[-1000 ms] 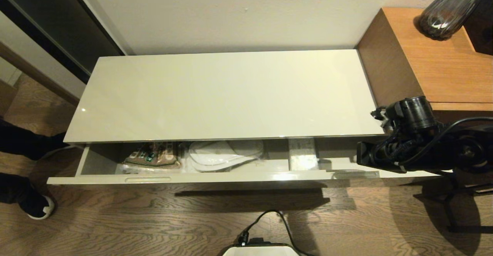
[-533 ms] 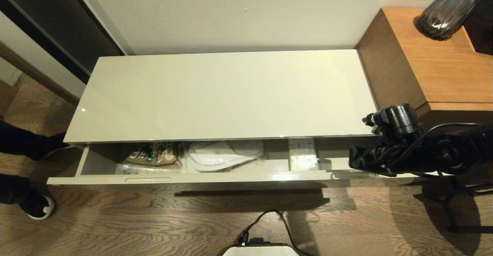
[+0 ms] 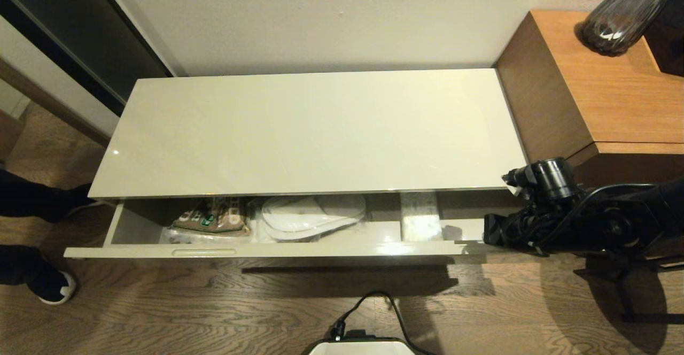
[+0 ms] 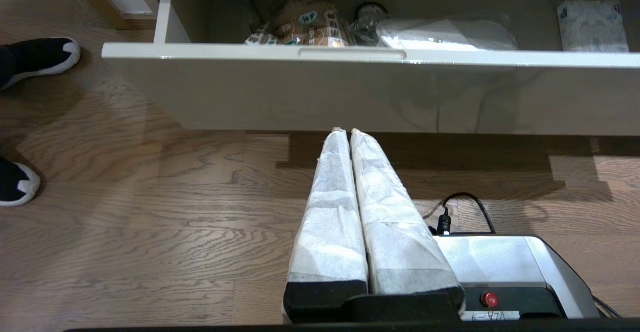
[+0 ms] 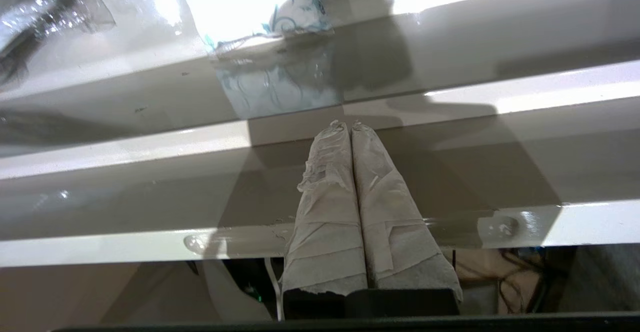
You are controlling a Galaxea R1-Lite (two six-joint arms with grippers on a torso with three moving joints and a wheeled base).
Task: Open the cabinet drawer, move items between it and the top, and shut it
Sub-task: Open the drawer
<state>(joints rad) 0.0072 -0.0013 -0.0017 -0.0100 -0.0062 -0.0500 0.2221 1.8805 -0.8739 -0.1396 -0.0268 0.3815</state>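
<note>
The right gripper (image 5: 346,124) has its padded jaws pressed together, empty, at the drawer (image 3: 267,249) front's right end; the left gripper (image 4: 345,132) hangs likewise closed, low over the floor. The drawer stands partly open, holding the wrapped slippers (image 3: 310,216) and the tissue pack (image 3: 420,221). Both look light and soft, the plastic probably slippery; a pinch across the middle seems safest.

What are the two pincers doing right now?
Left pincer: closed, holding nothing, above the floor before the drawer.
Right pincer: closed, holding nothing, at the drawer's right end.
</note>
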